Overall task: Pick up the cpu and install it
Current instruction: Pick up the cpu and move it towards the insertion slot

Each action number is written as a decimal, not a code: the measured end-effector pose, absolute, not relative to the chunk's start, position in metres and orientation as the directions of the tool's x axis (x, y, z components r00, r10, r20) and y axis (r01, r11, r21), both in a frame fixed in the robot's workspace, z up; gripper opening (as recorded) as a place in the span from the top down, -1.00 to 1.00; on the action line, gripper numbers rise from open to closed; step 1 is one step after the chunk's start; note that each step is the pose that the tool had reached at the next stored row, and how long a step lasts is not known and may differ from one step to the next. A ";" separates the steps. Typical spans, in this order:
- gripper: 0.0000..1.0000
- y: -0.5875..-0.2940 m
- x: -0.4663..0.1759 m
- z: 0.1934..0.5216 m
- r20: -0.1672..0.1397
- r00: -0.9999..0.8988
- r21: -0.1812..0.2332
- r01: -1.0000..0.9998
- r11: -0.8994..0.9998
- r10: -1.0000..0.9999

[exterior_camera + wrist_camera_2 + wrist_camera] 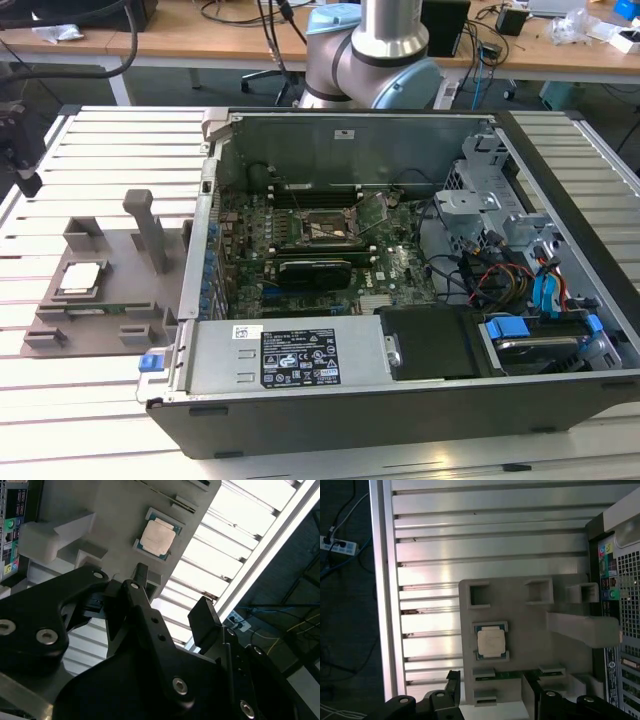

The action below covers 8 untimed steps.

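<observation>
The cpu (80,278) is a small square chip with a silvery top. It lies flat in a pocket of the grey fixture (135,262) on the slatted table, at the exterior view's left of the open computer case. Both wrist views look down on the cpu (157,536) (491,643) in that pocket. My gripper (172,597) hangs well above the fixture, open, with nothing between its black fingers (204,620). The gripper (491,682) also shows at the exterior view's left edge. The motherboard socket (325,228) lies inside the case with its frame raised.
A tall grey post (150,228) and several raised blocks stand on the fixture beside the cpu. A green memory stick (506,675) lies in a fixture slot. The case wall (200,250), drive cage (480,200), cables and power supply (290,355) surround the socket.
</observation>
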<state>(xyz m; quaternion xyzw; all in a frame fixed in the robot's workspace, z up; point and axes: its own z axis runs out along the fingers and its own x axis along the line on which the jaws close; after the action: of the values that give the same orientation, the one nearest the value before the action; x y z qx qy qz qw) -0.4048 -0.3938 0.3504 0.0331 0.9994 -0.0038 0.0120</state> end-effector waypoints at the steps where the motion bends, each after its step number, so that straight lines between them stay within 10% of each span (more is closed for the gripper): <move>1: -0.20 -0.392 -0.405 0.349 -0.024 -0.998 -0.007 0.066 0.998 0.066; 8: -0.20 -0.373 -0.405 0.343 -0.024 -0.998 -0.007 0.066 0.998 0.066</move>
<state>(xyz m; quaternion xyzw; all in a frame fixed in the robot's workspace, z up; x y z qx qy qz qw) -0.4048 -0.3733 0.3432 0.0331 0.9994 -0.0038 0.0120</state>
